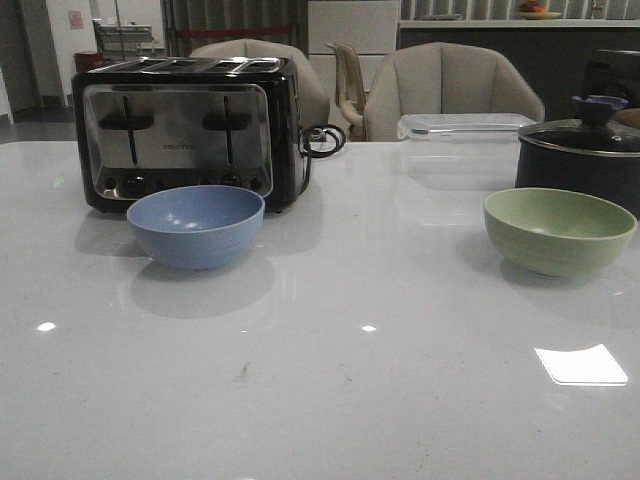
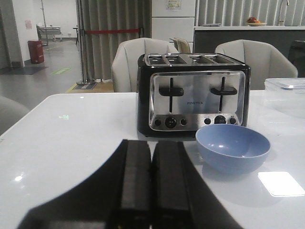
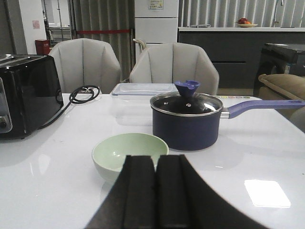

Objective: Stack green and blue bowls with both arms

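— Both grippers are nearly closed, look: the left gripper [image 2: 151, 162] has its fingers slightly apart with nothing between them, and the right gripper [image 3: 156, 167] is the same, empty and touching nothing.

— So no bowl in hand on either side. Where are they sitting?

— Well apart. Blue bowl [image 1: 196, 225] is on the left of the white table [image 1: 330, 400], just in front of the toaster [image 1: 185, 130]. Green bowl [image 1: 558, 230] is over on the right, upright, just in front of that dark lidded pot [image 1: 585, 160].

— Neither arm shows in the front view, then?

— Neither. From its wrist camera the right gripper sits well short of the green bowl's [image 3: 129, 155] near rim. The left one has the blue bowl [image 2: 232, 149] off to one side, not lined up.

— What worries you?

— Those fingers have to spread before they meet a rim. Arrive nearly closed like that and I'd guess they shove the bowl along this glossy top instead of gripping it.

— And the neighbours?

— Tight, I'd say. Push the blue one back and it knocks the toaster; push the green one and it bumps the pot. Smooth rims could also slip out of a shallow pinch mid-lift.
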Motion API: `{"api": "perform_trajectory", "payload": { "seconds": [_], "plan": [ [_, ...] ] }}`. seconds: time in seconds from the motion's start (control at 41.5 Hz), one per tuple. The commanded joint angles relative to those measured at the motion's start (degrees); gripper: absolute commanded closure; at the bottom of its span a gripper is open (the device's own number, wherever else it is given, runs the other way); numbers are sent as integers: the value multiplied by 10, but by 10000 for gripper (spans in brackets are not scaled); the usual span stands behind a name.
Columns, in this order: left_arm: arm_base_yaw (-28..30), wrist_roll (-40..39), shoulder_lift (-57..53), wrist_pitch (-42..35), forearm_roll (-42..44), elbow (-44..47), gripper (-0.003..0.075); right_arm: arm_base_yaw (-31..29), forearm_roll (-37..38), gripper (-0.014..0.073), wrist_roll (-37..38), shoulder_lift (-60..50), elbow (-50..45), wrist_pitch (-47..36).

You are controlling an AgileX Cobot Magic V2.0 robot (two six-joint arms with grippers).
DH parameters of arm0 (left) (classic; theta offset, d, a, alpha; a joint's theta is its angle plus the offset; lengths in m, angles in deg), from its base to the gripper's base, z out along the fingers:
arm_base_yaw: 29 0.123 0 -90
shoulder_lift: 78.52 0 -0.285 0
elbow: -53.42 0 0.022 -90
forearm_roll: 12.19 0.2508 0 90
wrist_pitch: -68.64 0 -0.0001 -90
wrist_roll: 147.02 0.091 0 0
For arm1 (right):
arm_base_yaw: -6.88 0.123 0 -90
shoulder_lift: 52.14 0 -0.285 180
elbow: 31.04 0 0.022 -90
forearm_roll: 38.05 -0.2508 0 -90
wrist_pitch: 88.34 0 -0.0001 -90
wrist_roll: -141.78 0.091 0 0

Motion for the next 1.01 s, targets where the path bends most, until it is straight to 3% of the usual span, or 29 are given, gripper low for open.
{"api": "perform_trajectory", "payload": {
  "seconds": [0.0, 0.578, 0.699, 0.843, 0.988],
  "plan": [
    [-2, -2, -9, -52, -4, 5, 622, -5, 6, 547, 0, -12, 4, -52],
    [-2, -2, -9, -52, -4, 5, 622, -5, 6, 547, 0, -12, 4, -52],
    [-2, -2, -9, -99, -4, 0, 622, -5, 7, 547, 0, -12, 8, -87],
    [-2, -3, -9, -105, -1, -56, 622, -5, 7, 547, 0, -12, 86, -62],
    [-2, -1, 4, -57, 24, -150, 622, -5, 9, 547, 0, 9, 201, 27]
  ]
}}
